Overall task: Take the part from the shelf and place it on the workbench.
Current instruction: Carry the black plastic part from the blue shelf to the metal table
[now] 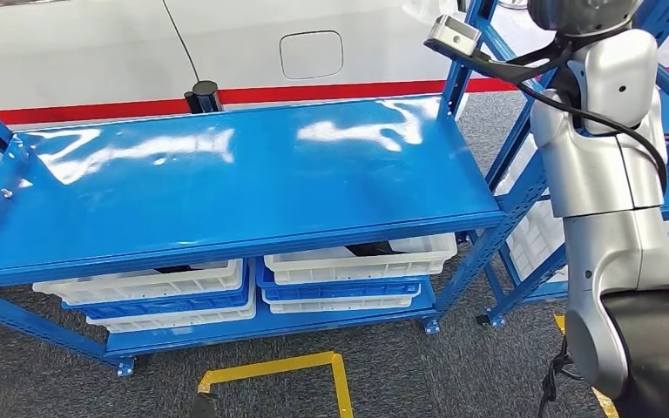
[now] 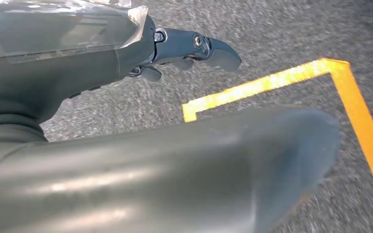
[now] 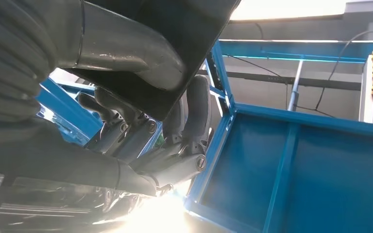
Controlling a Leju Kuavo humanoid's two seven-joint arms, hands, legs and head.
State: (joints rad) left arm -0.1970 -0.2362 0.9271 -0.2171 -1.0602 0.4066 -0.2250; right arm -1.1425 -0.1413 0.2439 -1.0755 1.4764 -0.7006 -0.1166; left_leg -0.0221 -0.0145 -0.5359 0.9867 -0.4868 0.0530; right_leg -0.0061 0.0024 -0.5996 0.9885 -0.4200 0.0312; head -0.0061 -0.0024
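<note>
White bins (image 1: 361, 259) with dark parts (image 1: 375, 249) inside

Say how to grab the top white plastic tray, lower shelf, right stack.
Grip the white plastic tray's long front rim, coming in level from the open front. The blue metal shelf top roofs it closely, and its lip overhangs the blue tray beneath, probably giving fingers an edge.

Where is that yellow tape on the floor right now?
In the head view, the yellow tape lies on the grey carpet in front of the blue shelf, just below its stacked white bins.
</note>
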